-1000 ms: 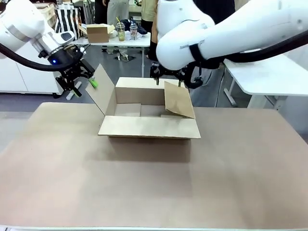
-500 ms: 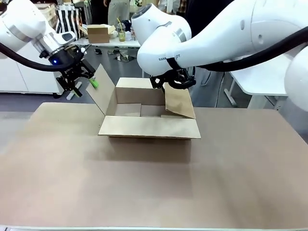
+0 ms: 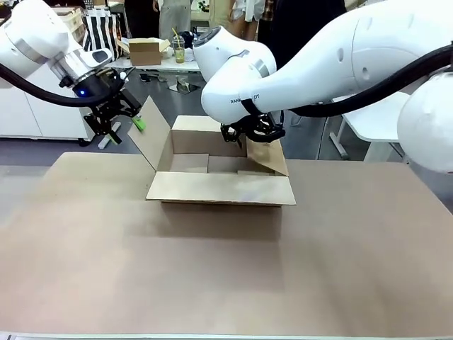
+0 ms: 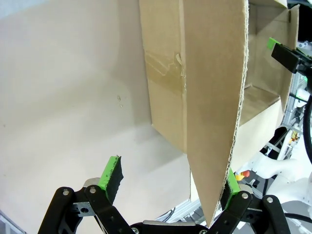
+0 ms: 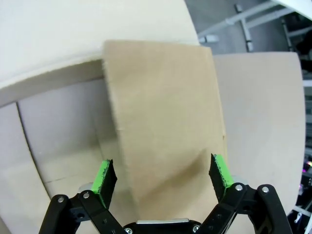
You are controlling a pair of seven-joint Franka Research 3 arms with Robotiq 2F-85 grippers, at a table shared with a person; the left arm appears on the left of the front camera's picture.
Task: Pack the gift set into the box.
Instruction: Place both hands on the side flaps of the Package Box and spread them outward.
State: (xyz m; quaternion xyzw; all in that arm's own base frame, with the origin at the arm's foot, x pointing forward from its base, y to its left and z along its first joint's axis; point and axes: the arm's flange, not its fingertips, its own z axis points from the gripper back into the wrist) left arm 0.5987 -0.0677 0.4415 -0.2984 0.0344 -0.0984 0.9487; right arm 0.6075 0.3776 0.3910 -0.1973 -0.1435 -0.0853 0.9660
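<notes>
The box (image 3: 219, 185) stands open at the middle of the brown table, its near flap folded out flat. My left gripper (image 3: 122, 124) hangs open beside the raised left flap (image 3: 150, 131). In the left wrist view that flap (image 4: 214, 97) runs between my left gripper's (image 4: 170, 180) green pads, close to the right one. My right gripper (image 3: 246, 134) is open above the right flap (image 3: 267, 152), which leans inward. In the right wrist view this flap (image 5: 161, 131) lies between my right gripper's (image 5: 166, 175) spread pads. The gift set is out of view.
The brown table (image 3: 212, 269) spreads wide in front of the box. Behind it a far white table carries a small cardboard box (image 3: 145, 49) and drink cups (image 3: 177, 47). Another white table (image 3: 396, 113) stands at the right. People stand at the back.
My right arm has moved lower, bringing its gripper down over the box's right flap. The left gripper has hardly moved.
</notes>
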